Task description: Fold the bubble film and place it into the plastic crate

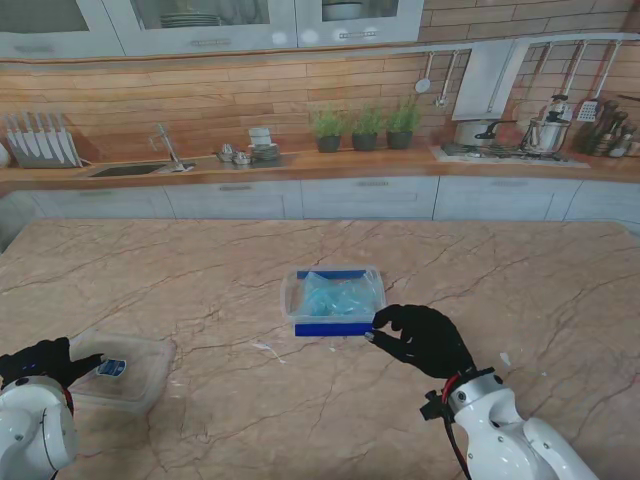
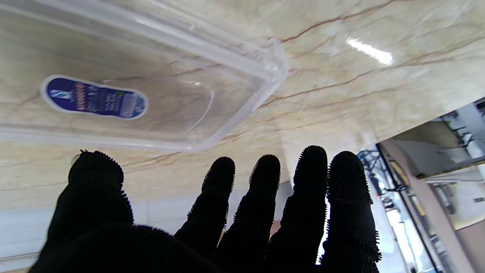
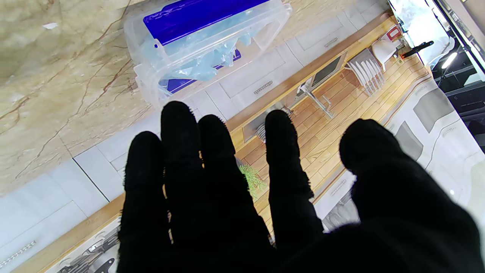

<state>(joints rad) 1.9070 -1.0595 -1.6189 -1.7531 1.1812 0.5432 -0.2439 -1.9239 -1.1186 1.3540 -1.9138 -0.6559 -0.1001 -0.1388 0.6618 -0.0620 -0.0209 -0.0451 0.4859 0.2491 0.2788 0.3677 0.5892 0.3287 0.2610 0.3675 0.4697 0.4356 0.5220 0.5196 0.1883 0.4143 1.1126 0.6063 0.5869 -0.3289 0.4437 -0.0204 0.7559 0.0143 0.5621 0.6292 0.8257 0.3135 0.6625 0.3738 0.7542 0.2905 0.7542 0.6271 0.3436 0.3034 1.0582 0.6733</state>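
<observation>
The plastic crate [image 1: 335, 301], clear-walled with blue panels, stands on the marble table [image 1: 200, 270] near its middle, well in from every edge. The bubble film [image 1: 338, 295], pale blue and crumpled, lies inside the crate; in the right wrist view the film [image 3: 206, 62] presses against the crate's clear wall [image 3: 151, 72] and stays within the rim.

The right hand [image 1: 425, 338], in a black glove, sits just beside the crate's near right corner, fingers bent toward the thumb and half open, holding nothing. The stand view does not settle whether its fingertips touch the corner. In the right wrist view the right hand [image 3: 242, 197] shows a clear gap between thumb and fingers, with the crate beyond the fingertips.

A clear lid [image 1: 125, 372] bearing a blue label [image 1: 111, 368] lies flat near the table's near left corner, well apart from the crate. The left hand [image 1: 45, 362], also gloved in black, rests at the lid's left edge, close to the table's left edge. In the left wrist view the left hand [image 2: 212, 216] has its fingers straight and apart, gripping nothing, and the lid's rim [image 2: 261, 72] and label [image 2: 94, 98] lie beyond the fingertips.

Bare marble separates lid and crate; nothing stands between them.
</observation>
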